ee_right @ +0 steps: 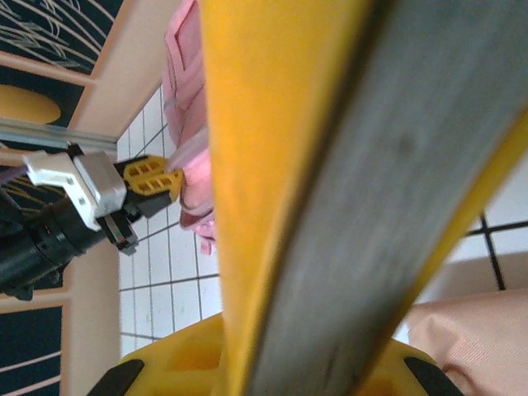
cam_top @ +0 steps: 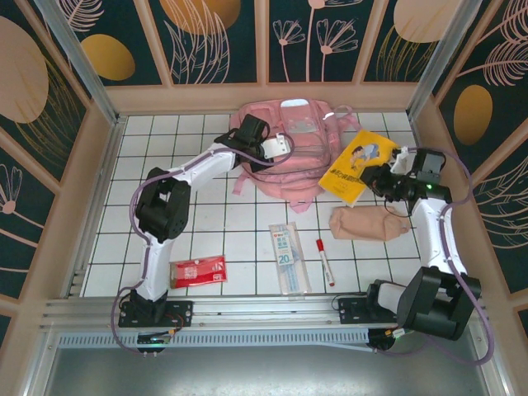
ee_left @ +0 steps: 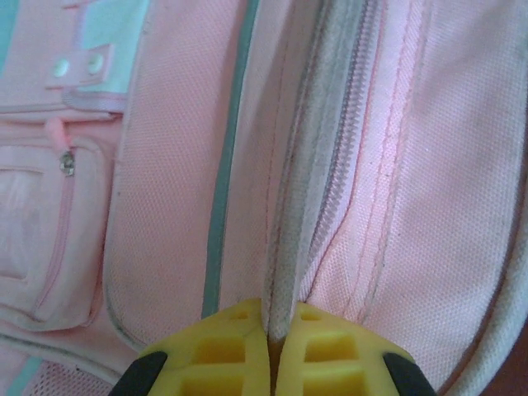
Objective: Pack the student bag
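The student bag (cam_top: 307, 169) lies at the back middle of the tiled table, pink, with its clear panel up. My left gripper (cam_top: 283, 148) rests over its top. In the left wrist view that gripper (ee_left: 276, 332) is shut on a grey strip (ee_left: 299, 214) beside the zip of the bag (ee_left: 173, 206). My right gripper (cam_top: 381, 179) is shut on a yellow book (cam_top: 355, 165), which it holds at the middle of its right edge. In the right wrist view the book (ee_right: 330, 165) rises edge-on from the gripper (ee_right: 272, 367), and the bag (ee_right: 186, 91) lies beyond.
A beige-pink pouch (cam_top: 367, 223) lies just below the book. Near the front are a red packet (cam_top: 198, 271), a ruler in clear wrap (cam_top: 289, 257) and a red marker (cam_top: 324, 261). Wooden walls and metal posts ring the table.
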Tool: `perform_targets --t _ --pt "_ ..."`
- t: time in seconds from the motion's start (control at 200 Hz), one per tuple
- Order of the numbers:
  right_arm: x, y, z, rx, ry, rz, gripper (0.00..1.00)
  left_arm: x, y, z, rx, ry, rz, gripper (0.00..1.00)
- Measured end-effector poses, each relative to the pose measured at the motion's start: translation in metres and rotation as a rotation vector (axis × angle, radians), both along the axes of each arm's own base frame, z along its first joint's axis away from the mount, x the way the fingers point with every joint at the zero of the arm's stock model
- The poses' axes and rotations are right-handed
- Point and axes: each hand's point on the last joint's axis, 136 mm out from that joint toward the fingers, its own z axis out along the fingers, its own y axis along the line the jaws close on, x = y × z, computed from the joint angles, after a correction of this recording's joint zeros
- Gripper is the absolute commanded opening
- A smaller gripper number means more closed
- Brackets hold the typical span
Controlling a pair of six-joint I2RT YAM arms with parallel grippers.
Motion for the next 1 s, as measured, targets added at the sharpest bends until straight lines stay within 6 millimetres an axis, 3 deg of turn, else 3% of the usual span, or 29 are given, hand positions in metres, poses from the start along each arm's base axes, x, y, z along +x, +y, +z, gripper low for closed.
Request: perform_targets --t 0.135,0.28,0.45,0.636,0.801,1.001 --pt "-0.005 0.014 -0.011 0.056 0.053 0.052 0.00 0.005 0.002 0.030 -0.067 -0.013 0.085 0.00" --pt "-0.015 0.025 -0.022 0.119 0.109 0.076 0.00 0.013 0.001 0.077 -0.176 -0.044 0.173 0.00" --pt "-0.022 0.034 -0.030 0.173 0.158 0.082 0.00 0.010 0.000 0.119 -0.295 -0.048 0.230 0.00" --pt "-0.025 0.083 -0.043 0.237 0.231 0.142 0.00 -0.007 -0.005 0.137 -0.375 -0.002 0.198 0.00" --pt "0.002 0.114 -0.056 0.301 0.236 0.025 0.00 -0.027 -0.013 0.142 -0.447 0.081 0.155 0.00" --pt "0.063 0.119 -0.084 0.392 0.245 -0.232 0.00 -0.046 -0.017 0.140 -0.514 0.151 0.126 0.00"
